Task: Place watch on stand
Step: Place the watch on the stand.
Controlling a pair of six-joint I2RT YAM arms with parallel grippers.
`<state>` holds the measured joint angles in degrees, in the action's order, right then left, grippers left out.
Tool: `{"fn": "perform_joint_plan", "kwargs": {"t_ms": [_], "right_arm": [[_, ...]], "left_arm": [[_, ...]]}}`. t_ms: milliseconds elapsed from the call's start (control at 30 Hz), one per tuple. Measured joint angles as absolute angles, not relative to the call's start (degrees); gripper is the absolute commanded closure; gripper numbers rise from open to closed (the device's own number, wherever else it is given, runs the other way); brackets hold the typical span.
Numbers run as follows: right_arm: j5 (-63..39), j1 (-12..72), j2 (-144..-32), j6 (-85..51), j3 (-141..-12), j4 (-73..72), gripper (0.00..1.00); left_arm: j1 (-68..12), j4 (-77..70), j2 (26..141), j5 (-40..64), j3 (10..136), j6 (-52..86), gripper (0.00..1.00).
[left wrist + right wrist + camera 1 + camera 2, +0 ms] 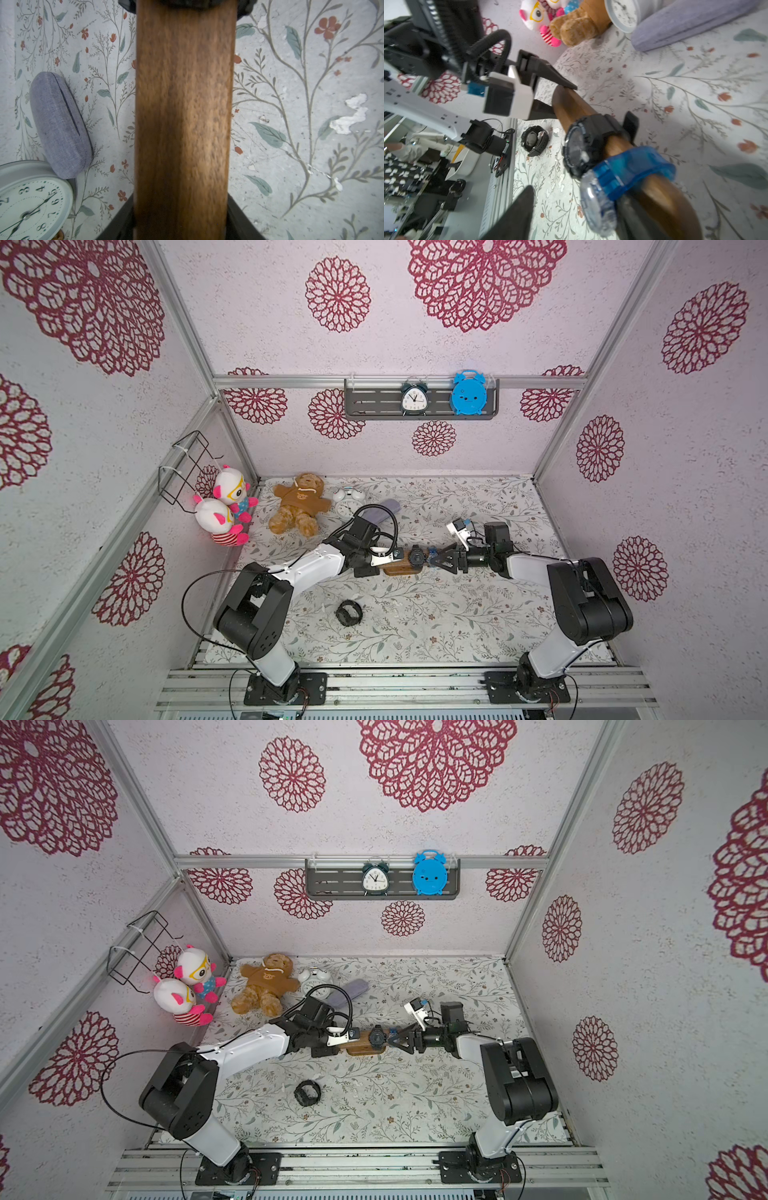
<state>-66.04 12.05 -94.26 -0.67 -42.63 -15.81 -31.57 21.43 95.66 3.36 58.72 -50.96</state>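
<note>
Flowery table point(457, 614), mid-frame: blue watch point(629, 168) on stand point(182, 104); left gripper point(391, 558) holding stand; right gripper point(434, 561) open, empty. Next, back away.

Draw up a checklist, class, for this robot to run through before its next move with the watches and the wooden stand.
1. The left jaws grip the stand at its end: ok.
2. The blue watch circles the bar: ok.
3. The right jaws stand open: ok.
4. The right jaws clear the blue watch: cannot tell.
5. The black watch sits on the bar beside it: ok.
6. Every watch mounted: not ok; a second black watch lies on the table.
</note>
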Motion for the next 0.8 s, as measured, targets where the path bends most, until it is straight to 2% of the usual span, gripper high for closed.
{"fn": "perform_joint_plan", "kwargs": {"t_ms": [167, 300, 467, 500, 800], "right_arm": [[-61.1, 12.5, -91.0, -1.1, -42.6, -14.7, 0.01], [-58.1, 12.4, -89.3, -1.7, -42.6, -12.6, 0.01], [-54.0, 12.4, -87.2, -2.8, -43.6, -8.2, 0.01], [-53.2, 12.4, -86.8, -3.1, -44.2, -7.2, 0.01], [-46.4, 12.4, -78.9, -5.2, -45.1, -2.4, 0.01]], "left_arm": [[-31.6, 21.4, 95.8, 2.8, 58.8, -51.2, 0.53], [-31.6, 21.5, 95.8, 2.4, 58.9, -51.3, 0.41], [-31.6, 22.0, 96.5, 1.3, 58.9, -52.2, 0.18], [-31.6, 22.1, 96.6, 1.0, 58.9, -52.4, 0.02], [-31.7, 19.9, 95.7, -1.4, 57.5, -52.2, 0.02]]}}
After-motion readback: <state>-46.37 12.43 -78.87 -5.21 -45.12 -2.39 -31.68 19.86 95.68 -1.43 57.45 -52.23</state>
